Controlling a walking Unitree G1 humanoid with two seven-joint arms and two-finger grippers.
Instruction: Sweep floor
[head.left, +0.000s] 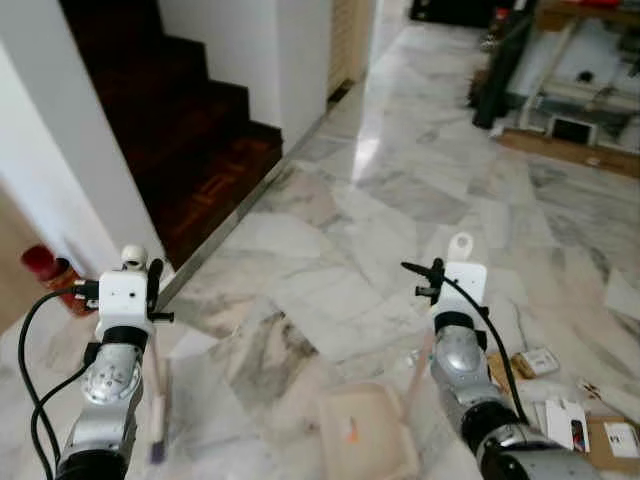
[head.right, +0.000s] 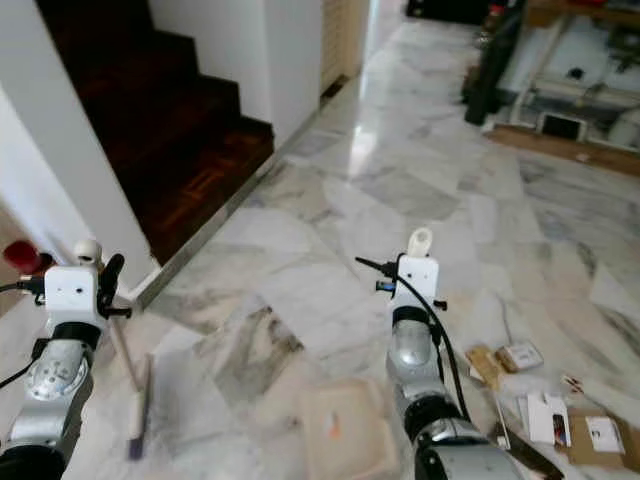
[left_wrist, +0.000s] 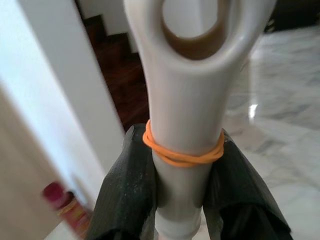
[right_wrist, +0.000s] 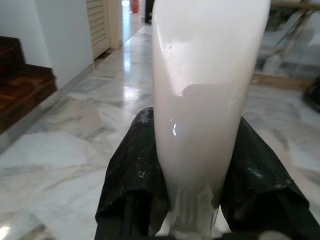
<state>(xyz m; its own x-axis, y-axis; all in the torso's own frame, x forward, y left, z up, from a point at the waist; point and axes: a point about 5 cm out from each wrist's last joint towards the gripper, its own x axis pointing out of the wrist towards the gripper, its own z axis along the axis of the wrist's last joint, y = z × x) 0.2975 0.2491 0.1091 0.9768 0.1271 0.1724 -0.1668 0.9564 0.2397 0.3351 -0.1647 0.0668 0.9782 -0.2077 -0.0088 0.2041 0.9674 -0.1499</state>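
I have the broom handle (left_wrist: 185, 125) clamped in my left gripper (left_wrist: 182, 200), both black fingers pressed against its smooth, glossy off-white plastic just below the oval hanging loop, where an orange rubber band (left_wrist: 182, 154) circles the shaft. From the head views the thin stick runs down to a blurred broom head (head.right: 137, 425) resting on the floor (head.left: 400, 190), on the staircase side of the dustpan (head.left: 365, 432). That dustpan is a pale, shallow, squarish tray lying flat on the floor, and its long handle (right_wrist: 207, 100), a wide glossy white plastic blade, is pinched between the fingers of my right gripper (right_wrist: 202, 200). So I judge the step in hand to be the sweep proper: both tools are gripped and down at the floor, with litter yet to gather. The scraps (head.left: 570, 405) look like flat cardboard and paper packets, lying beyond the dustpan on the side away from the staircase (head.left: 190, 130). The next move likely calls for carrying broom and dustpan over to them, keeping the pan's lip flat. The floor is polished grey-veined marble, shiny and probably slick; the stairs are dark reddish wood beside white walls.
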